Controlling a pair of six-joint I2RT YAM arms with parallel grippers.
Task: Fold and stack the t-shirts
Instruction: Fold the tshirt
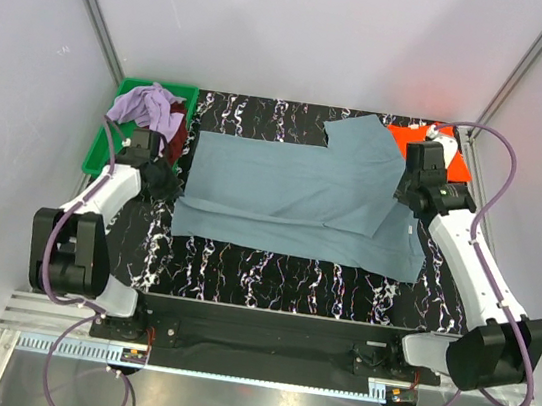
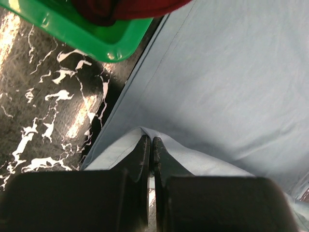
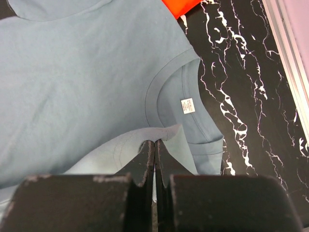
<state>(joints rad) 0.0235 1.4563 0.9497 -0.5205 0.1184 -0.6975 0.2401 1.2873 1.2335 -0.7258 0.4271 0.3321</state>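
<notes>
Left wrist view first: the left jaws are pressed tight together, nothing but a hairline between the fingers [image 2: 141, 162], and a raised ridge of the blue-grey t-shirt [image 2: 217, 87] is pinched in them, right at the shirt's edge. Just past that edge there's bare black marbled table [image 2: 43, 106], and beyond it the corner of the green tray [image 2: 96, 41] with the maroon t-shirt [image 2: 125, 7] spilling over its rim.

Over to the right wrist view, and it's the same story: the right jaws are clamped closed on a little peak of blue-grey cloth, just beside the collar [image 3: 153, 94]. The white neck label [image 3: 187, 105] faces up inside the neckline. At the top edge a sliver of the orange t-shirt [image 3: 181, 6] peeks out from under the blue-grey one.

From the top view, the blue-grey shirt is spread across the middle of the table, one layer lying over another, with a sleeve poking towards the far side. The left arm [image 1: 117, 186] is at its left edge and the right arm [image 1: 466, 251] at its right edge. The lavender t-shirt [image 1: 148, 105] is heaped in the tray at the far left corner, with the maroon one beside it. The orange shirt lies flat at the far right corner, partly behind the right wrist.
</notes>
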